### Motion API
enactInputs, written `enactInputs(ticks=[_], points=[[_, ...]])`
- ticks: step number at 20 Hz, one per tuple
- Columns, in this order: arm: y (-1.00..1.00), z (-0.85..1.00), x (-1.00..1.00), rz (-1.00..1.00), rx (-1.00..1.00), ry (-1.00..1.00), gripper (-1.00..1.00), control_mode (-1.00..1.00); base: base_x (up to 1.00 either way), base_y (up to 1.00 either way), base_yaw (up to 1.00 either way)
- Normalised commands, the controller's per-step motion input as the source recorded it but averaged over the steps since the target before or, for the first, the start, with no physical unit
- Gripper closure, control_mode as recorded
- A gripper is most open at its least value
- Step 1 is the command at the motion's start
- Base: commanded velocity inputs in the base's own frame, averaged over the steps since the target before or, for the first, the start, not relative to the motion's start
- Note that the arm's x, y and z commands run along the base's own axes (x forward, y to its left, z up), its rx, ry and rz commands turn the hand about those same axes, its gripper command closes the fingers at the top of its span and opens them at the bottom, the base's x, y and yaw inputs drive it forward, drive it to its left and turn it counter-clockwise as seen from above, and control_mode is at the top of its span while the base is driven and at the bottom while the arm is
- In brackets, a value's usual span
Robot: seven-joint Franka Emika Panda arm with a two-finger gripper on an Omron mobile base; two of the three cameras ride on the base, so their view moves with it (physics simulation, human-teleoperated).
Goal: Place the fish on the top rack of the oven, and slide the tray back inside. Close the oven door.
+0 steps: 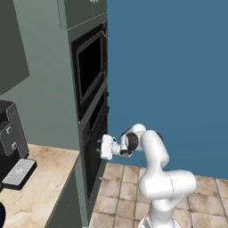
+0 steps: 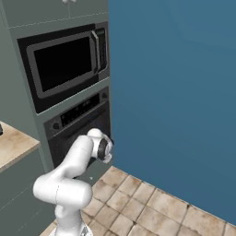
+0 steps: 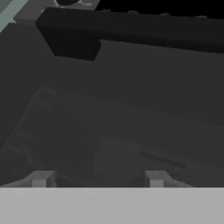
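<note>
The oven door stands upright and shut against the oven front, below the control panel. My gripper points straight at the door's black face, at or very near it. In the hand view the door lies close ahead, with its dark handle bar across the top. My gripper is open, with its fingertips apart and nothing between them. The fish, the top rack and the tray are hidden from me.
A black microwave sits in the cabinet column above the oven. To the left, a beige counter carries a black appliance. A blue wall rises to the right of the oven, above a tiled floor.
</note>
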Motion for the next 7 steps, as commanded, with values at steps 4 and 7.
enactInputs(ticks=[4, 7], points=[[-0.82, 1.0, -0.52, -0.01, -0.12, 0.0, -1.0, -1.0, 0.0, 0.0, 0.0], [-1.0, 1.0, -0.61, -0.04, -0.11, 0.0, -1.0, -1.0, 0.0, 0.0, 0.0]])
